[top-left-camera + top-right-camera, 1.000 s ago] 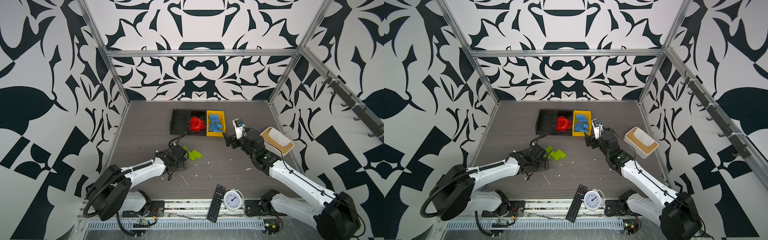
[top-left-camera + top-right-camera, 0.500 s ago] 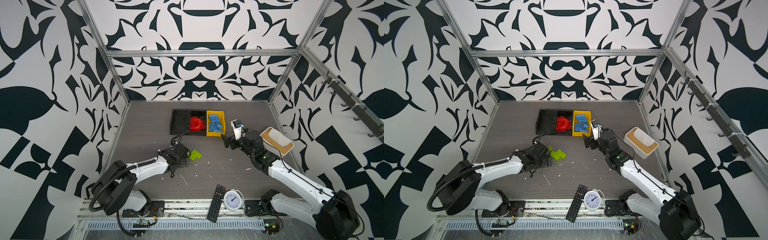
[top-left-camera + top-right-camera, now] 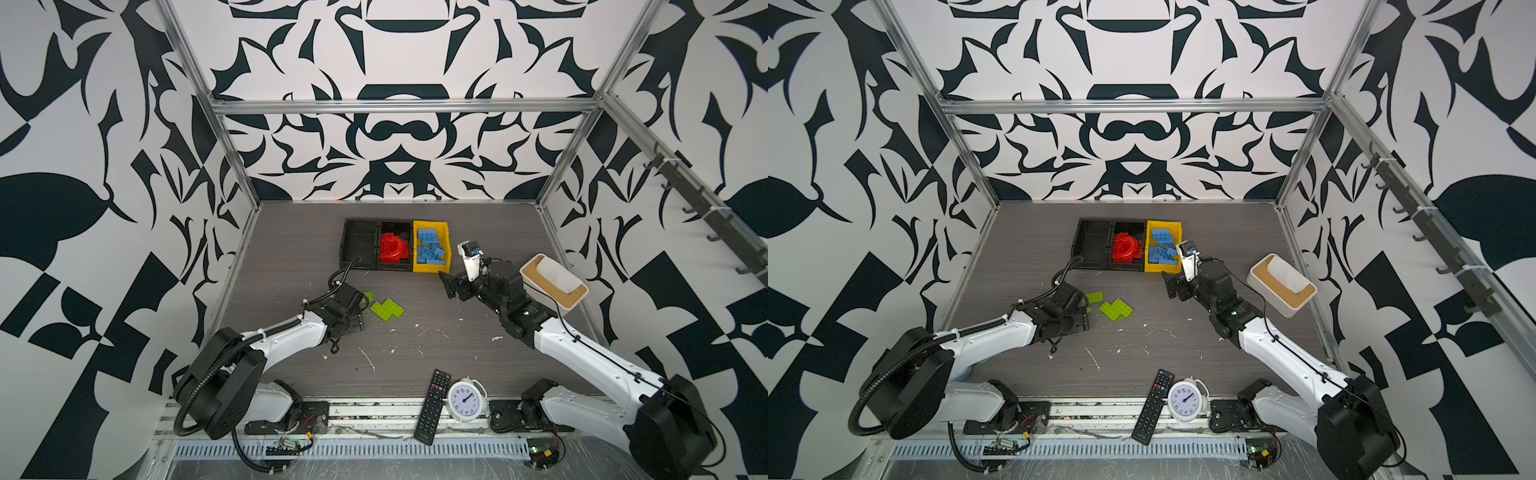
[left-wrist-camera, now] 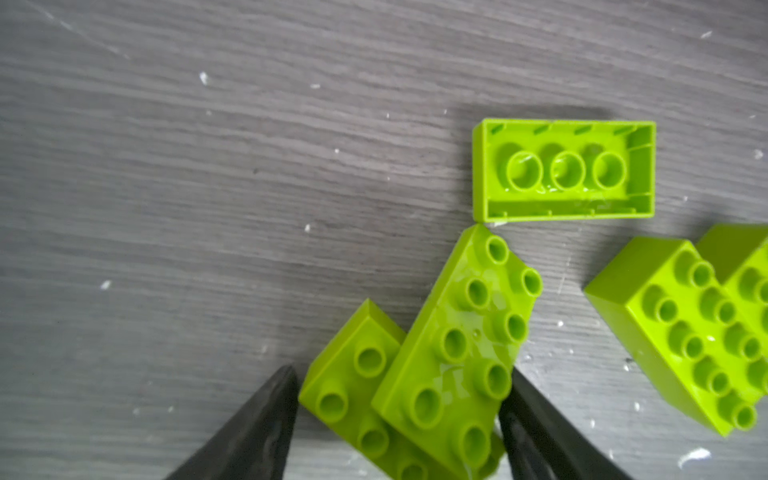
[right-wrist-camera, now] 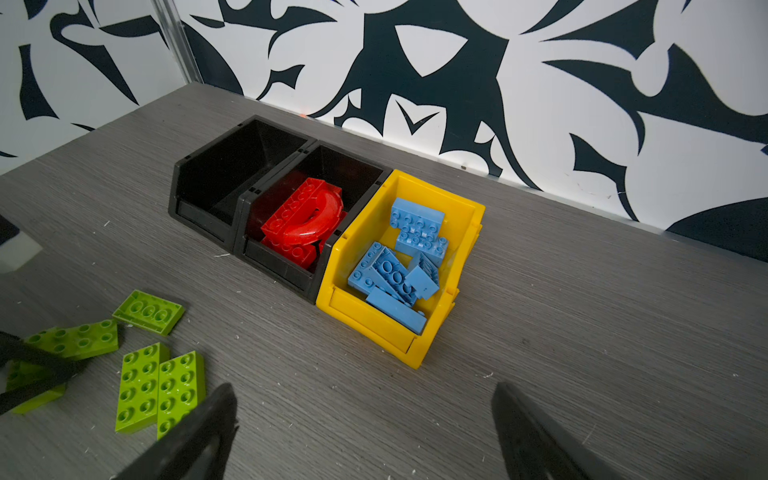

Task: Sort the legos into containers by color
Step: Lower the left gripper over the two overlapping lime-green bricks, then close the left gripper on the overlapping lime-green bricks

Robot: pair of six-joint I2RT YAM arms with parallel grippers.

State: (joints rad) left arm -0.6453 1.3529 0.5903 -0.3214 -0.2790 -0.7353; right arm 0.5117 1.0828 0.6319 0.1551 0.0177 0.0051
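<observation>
**Left gripper [image 4: 401, 374] straddling two lime legos [image 4: 457, 353] on the grey table [image 4: 208, 208]**

These are glossy, studded, rectangular bricks, one leaning across the other, with a black finger at each outer side; I cannot tell whether the fingers pinch them. An upturned lime brick [image 4: 565, 170] shows three hollow tubes and meets the leaning one corner to corner. A lime pair [image 4: 685, 328] lies side by side nearby. Red legos [image 5: 307, 220] sit in the black tray [image 5: 274, 270] beside the yellow bin [image 5: 365, 328], which holds blue legos [image 5: 399, 270]. The right gripper [image 5: 363, 390] is spread wide and holds nothing, in front of that bin.

Open tabletop [image 3: 436, 353] mid-scene; lime bricks [image 3: 387, 309], 3 bins [image 3: 430, 269] and white box [image 3: 548, 299] around it.
</observation>
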